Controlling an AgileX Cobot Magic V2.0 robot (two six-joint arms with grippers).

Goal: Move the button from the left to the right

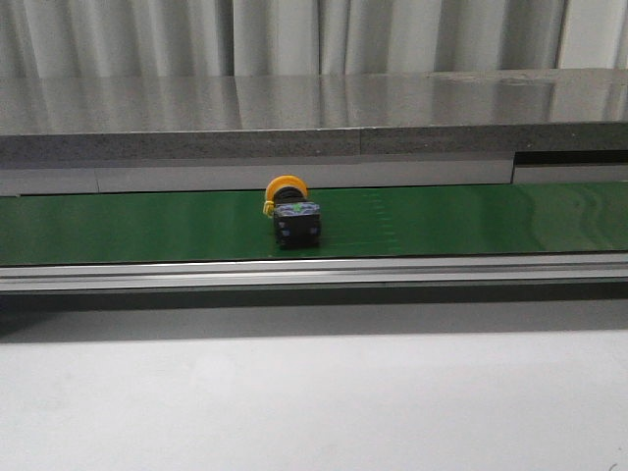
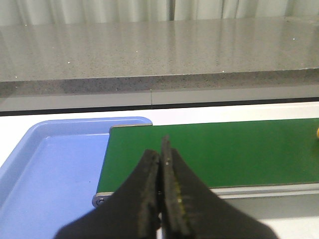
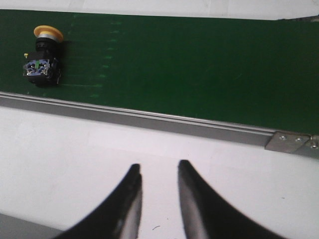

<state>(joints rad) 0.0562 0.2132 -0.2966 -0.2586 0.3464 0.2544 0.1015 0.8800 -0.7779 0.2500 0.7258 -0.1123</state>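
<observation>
Left gripper (image 2: 160, 199) has its jaws pressed together, holding nothing; right gripper (image 3: 158, 199) has its jaws parted over the white tabletop (image 3: 99, 149), also holding nothing. One grey stone counter (image 1: 294, 108) spans the background before pale curtains (image 1: 196, 34). One green conveyor belt (image 1: 471, 221) runs crosswise (edged by a metal rail (image 1: 392, 270)). One blue tray (image 2: 45, 169) sits at the belt's left end. One button (image 1: 291, 211) lies on its side on the belt, near mid-length, touched by neither gripper.

Left claw (image 2: 160, 194), right claw (image 3: 158, 199): black curved tapering fingers, glossy edges
</observation>
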